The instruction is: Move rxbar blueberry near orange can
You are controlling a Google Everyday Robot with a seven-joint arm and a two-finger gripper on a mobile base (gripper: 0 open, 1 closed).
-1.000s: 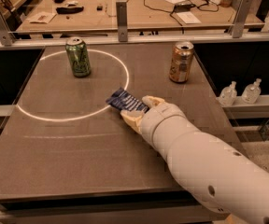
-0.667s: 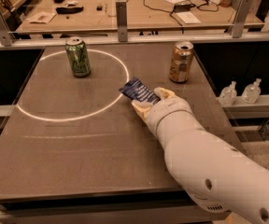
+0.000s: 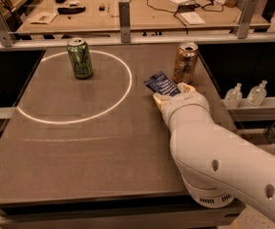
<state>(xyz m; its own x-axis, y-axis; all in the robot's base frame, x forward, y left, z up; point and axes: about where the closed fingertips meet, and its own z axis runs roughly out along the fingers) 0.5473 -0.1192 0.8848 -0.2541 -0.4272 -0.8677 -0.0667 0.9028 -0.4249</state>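
Observation:
The rxbar blueberry, a flat dark blue wrapper with white lettering, is held at its near end by my gripper, whose cream fingers are closed on it. The bar sticks out up and to the left, just left of the orange can. The copper-orange can stands upright near the table's far right edge. My white arm reaches in from the lower right and hides the table beneath it.
A green can stands upright at the far left inside a white circle drawn on the grey table. Two small clear bottles sit on a ledge off the right edge. A metal rail runs along the back.
My gripper has carried the blue bar up and to the right, from the table's middle to right beside the orange can.

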